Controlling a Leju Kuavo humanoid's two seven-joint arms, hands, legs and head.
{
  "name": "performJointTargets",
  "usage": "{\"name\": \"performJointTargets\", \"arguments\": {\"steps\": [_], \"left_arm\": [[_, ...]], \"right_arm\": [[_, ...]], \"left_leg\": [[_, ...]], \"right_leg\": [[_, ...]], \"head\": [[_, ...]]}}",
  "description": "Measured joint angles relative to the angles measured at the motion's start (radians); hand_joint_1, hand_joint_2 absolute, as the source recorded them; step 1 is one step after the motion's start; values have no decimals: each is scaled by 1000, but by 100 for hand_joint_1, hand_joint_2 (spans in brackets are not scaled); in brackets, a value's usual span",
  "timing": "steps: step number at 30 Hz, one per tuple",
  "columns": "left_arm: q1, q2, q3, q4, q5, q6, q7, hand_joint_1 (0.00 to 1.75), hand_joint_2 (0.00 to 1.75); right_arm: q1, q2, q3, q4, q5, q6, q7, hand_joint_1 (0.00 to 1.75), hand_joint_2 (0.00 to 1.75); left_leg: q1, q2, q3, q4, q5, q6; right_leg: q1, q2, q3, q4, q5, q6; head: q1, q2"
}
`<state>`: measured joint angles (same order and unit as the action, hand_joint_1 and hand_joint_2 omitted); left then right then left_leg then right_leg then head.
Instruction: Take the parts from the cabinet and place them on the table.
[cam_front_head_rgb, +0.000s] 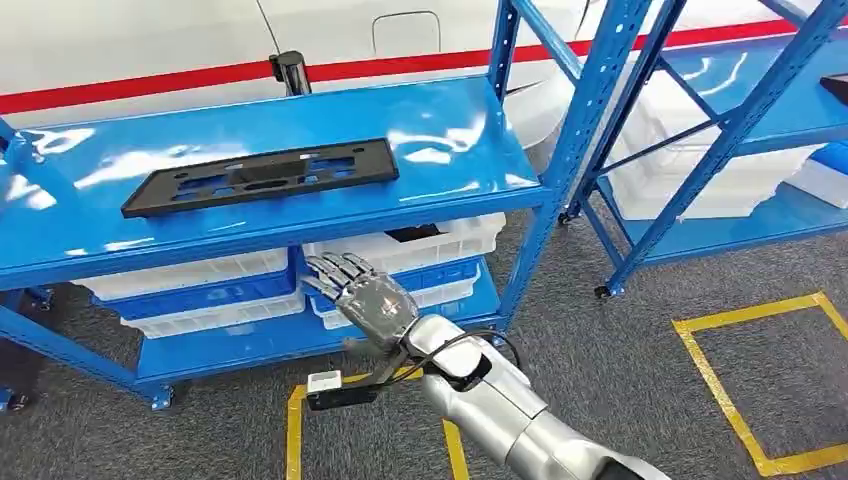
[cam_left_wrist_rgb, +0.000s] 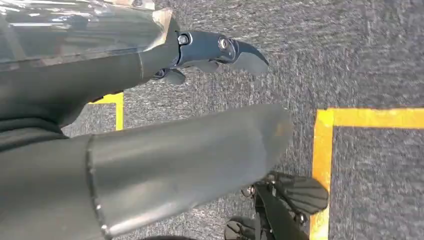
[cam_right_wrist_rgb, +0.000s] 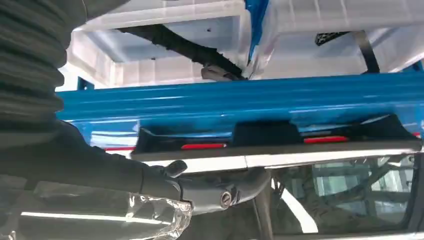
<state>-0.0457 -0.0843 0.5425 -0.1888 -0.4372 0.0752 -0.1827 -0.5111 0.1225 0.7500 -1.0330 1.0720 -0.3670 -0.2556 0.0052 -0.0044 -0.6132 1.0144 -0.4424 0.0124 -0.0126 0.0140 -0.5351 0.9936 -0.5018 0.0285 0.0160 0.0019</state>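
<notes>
Part: black flat part (cam_front_head_rgb: 262, 176) lying on the blue shelf (cam_front_head_rgb: 450, 120), above the hand.
Right hand (cam_front_head_rgb: 365, 295): fingers spread, empty, below the shelf edge.

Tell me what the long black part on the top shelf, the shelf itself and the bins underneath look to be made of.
Black part: likely moulded plastic, matt, with cut-out slots and no glare.
Shelf: probably painted sheet metal, glossy blue, mirroring bright lights.
Bins: seemingly white, slightly translucent plastic with ribbed rims.
</notes>
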Motion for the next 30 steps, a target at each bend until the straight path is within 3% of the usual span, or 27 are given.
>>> {"name": "performJointTargets", "arguments": {"steps": [1, 2, 3, 5, 6, 7, 8, 10, 11, 12, 13, 15, 17, 18, 20, 21, 22, 23, 25, 26, 28, 30], "left_arm": [[1, -2, 0, 0, -1, 0, 0, 0, 0], [1, -3, 0, 0, -2, 0, -1, 0, 0], [0, -2, 0, 0, -2, 0, -2, 0, 0], [-2, -1, 1, 0, -3, -1, -5, 0, 0], [-2, -1, 0, 0, -4, -2, -5, 0, 0], [-2, -1, 0, 0, -4, -3, -5, 0, 0], [1, -2, 1, 0, -5, -4, -5, 0, 0], [0, -3, 0, 0, -8, -4, -5, 0, 0], [0, -3, 1, 0, -10, -4, -5, 0, 0], [0, -2, 1, 0, -11, -4, -5, 0, 0], [-1, -2, 1, 0, -11, -4, -5, 0, 0], [-2, -2, 1, 0, -11, -4, -6, 0, 0], [-4, 0, 1, -1, -11, -3, -6, 0, 0], [-5, -2, 1, 0, -11, -3, -7, 0, 0], [-4, -2, 2, 0, -11, -3, -7, 0, 0], [-2, -2, 3, 0, -11, -3, -7, 0, 0], [-1, -2, 4, 0, -11, -3, -7, 0, 0], [0, -2, 6, 0, -11, -3, -7, 0, 0], [0, -1, 10, 0, -13, -3, -7, 0, 0], [0, 0, 11, 0, -13, -3, -7, 0, 0], [-3, 0, 16, 0, -14, -2, -7, 0, 0], [-3, 0, 18, 0, -15, -1, -7, 0, 0]], "right_arm": [[0, 0, 0, -2, 1, -1, 2, 0, 175], [-2, -1, -1, -3, 1, -2, 2, 0, 175], [-4, -1, -1, -3, 1, -3, 2, 0, 175], [1, -8, -1, -2, 1, -3, 2, 0, 175], [3, -12, -1, -2, 2, -3, 2, 0, 175], [3, -14, -1, -1, 1, -3, 2, 0, 175], [3, -16, -1, 0, 0, -5, 2, 0, 175], [0, -18, -1, 0, -2, -6, 1, 0, 175], [-1, -19, -1, 0, -2, -6, 1, 0, 175], [-1, -19, 0, 2, -2, -7, 1, 0, 175], [-2, -19, 0, 2, -3, -7, 1, 0, 175], [-4, -19, 0, 2, -3, -8, 1, 0, 175], [-5, -15, 0, 0, -3, -8, 1, 0, 175], [-8, -13, 0, 0, -3, -8, 1, 0, 175], [-9, -9, 1, 1, -2, -8, 1, 0, 175], [-7, -9, 1, 3, -2, -8, 1, 0, 175], [-6, -9, 1, 4, -2, -8, 1, 0, 175], [-6, -9, 2, 6, -2, -9, 0, 0, 175], [-7, -8, 2, 6, -3, -10, -4, 0, 175], [-8, -7, 2, 6, -4, -11, -6, 0, 175], [-12, -5, 2, 7, -6, -16, -8, 0, 175], [-11, -2, 3, 7, -7, -19, -10, 0, 175]], "left_leg": [[11, 2, 16, -17, 6, 11], [8, 1, 24, -23, 4, 14], [8, 3, 28, -23, -1, 24], [7, 2, 35, -23, -11, 33], [6, 0, 40, -22, -16, 33], [6, -1, 45, -22, -21, 32], [6, -2, 55, -22, -28, 30], [7, -5, 81, -22, -46, 23], [6, -5, 91, -22, -56, 18], [-3, -5, 85, -17, -67, 11], [-2, -5, 91, -18, -76, 4], [5, -3, 96, -26, -79, -5], [9, 0, 102, -12, -95, -19], [10, 1, 76, 39, -116, -25], [15, 1, -21, 203, -176, -34], [16, 1, -70, 269, -190, -38], [16, 1, -103, 298, -179, -39], [16, 1, -113, 276, -139, -38], [16, 2, -76, 145, -30, -31], [15, 2, -38, 37, 38, -22], [4, 1, -10, -1, 23, -12], [0, 1, -12, 1, 16, -4]], "right_leg": [[1, -4, -5, 11, -7, 7], [0, -6, -15, 41, -15, 8], [0, -6, -49, 98, -36, 4], [0, -6, -163, 284, -94, 0], [0, -6, -203, 338, -99, 5], [0, -6, -216, 340, -87, 12], [-1, -6, -207, 303, -58, 22], [-4, -8, -135, 121, 39, 42], [-5, -12, -103, 40, 76, 44], [-2, -15, -88, 22, 83, 32], [-3, -13, -86, 20, 76, 12], [4, -10, -85, 22, 69, -4], [-9, -5, -69, 11, 68, -19], [-11, -7, -61, 9, 60, -31], [-9, -7, -49, 9, 50, -43], [-8, -7, -43, 9, 43, -42], [-8, -6, -36, 9, 37, -42], [-8, -4, -25, 9, 29, -40], [-8, -1, -2, 9, 14, -36], [-8, 0, 14, 8, 2, -31], [3, 2, 18, 9, -12, -17], [0, 0, 17, 1, -16, -9]], "head": [[0, 0], [2, 0], [2, 0], [3, 0], [2, 0], [2, 0], [2, 0], [3, 0], [3, 0], [4, 0], [2, 0], [1, 0], [1, 0], [-3, 0], [-3, 0], [-3, 0], [-3, 0], [-3, 0], [-3, 0], [-3, 0], [-3, 0], [-3, 0]]}}
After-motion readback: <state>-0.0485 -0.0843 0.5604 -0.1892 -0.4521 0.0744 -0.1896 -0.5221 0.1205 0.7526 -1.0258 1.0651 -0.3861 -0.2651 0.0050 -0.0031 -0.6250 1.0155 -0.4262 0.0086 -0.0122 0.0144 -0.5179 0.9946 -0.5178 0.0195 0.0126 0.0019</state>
